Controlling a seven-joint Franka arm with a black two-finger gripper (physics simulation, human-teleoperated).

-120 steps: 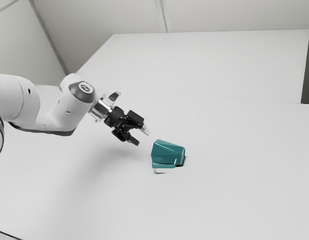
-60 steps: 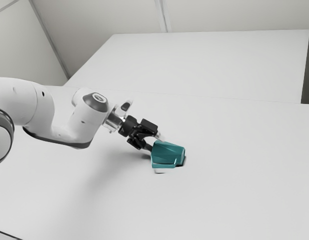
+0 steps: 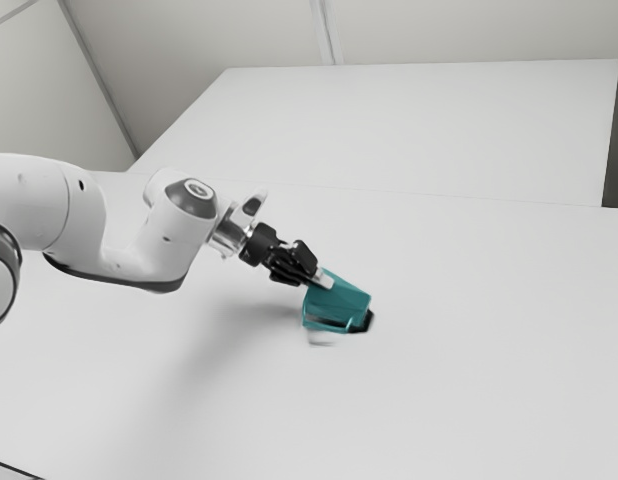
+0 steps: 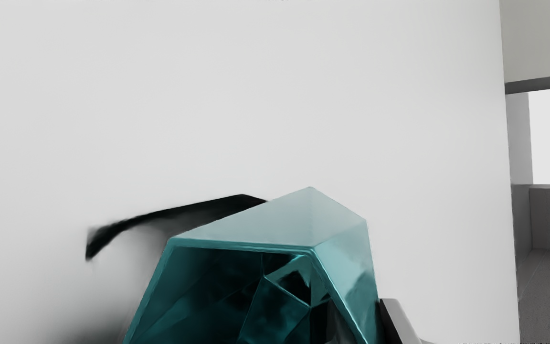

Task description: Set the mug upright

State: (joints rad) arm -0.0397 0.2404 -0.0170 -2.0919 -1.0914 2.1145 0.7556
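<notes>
Mug (image 3: 341,301), teal, tipped, mouth toward tool (image 3: 322,281). Tool: nearly closed, pinching mug's wall. Step: gripping, seemingly. Next: rotate mouth upward.

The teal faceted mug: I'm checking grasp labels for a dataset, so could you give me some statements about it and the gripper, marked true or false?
1. The open mouth of the teal faceted mug faces the black two-finger gripper. True.
2. The mug stands upright. False: it is tipped over on its side.
3. One finger is inside the mug and the other outside. True.
4. The gripper holds the mug by its base. False: it is shut on the wall at the mouth.
5. The white robot arm comes in from the exterior view's right. False: the arm comes in from that view's left.
</notes>
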